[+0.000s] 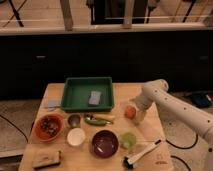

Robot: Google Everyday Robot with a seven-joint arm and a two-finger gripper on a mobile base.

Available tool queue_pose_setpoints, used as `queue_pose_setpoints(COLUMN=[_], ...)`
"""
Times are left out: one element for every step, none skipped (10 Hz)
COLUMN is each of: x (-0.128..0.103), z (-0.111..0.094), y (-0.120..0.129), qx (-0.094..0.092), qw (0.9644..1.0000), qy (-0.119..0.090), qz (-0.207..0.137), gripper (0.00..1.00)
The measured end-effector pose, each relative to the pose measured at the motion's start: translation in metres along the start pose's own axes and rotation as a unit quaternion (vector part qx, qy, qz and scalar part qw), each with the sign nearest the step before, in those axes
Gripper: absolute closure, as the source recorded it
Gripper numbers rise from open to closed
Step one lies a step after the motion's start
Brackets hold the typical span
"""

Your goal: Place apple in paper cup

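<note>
The apple (129,112), small, round and orange-red, lies on the wooden table (55,90) right of the middle. My gripper (137,115) reaches down from the white arm (170,102) and sits right against the apple's right side. The white paper cup (76,136) stands upright at the front left of the middle, well away from the apple, next to a dark purple bowl (105,143).
A green tray (75,95) holding a grey sponge (94,97) is at the back. A green-yellow vegetable (97,120), a small metal cup (74,120), an orange bowl (48,127), a green cup (128,140), a brush (142,152) and a brown block (46,159) are also on the table.
</note>
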State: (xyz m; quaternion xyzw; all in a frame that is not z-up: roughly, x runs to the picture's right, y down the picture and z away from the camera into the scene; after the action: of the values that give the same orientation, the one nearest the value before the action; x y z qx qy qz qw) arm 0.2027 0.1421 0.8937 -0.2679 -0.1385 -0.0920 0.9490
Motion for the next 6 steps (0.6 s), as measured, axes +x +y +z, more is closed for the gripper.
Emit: queue_pose_setpoints(x=[0.0002, -0.0003, 0.0002, 0.0013, 0.0009, -0.0012], z=[0.0013, 0.0023, 0.0028, 0.0033, 0.0044, 0.0059], y=[0.0004, -0.0008, -0.0013, -0.0001, -0.0003, -0.0019], qx=[-0.005, -0.008, -0.010, -0.015, -0.019, -0.023], qw=[1.0000, 0.9999, 0.9999, 0.9998, 0.9997, 0.9995], qy=[-0.002, -0.005, -0.006, -0.007, -0.007, -0.009], qz=[-0.001, -0.004, -0.007, -0.012, -0.017, -0.022], gripper=[0.20, 0.20, 0.20, 0.20, 0.20, 0.20])
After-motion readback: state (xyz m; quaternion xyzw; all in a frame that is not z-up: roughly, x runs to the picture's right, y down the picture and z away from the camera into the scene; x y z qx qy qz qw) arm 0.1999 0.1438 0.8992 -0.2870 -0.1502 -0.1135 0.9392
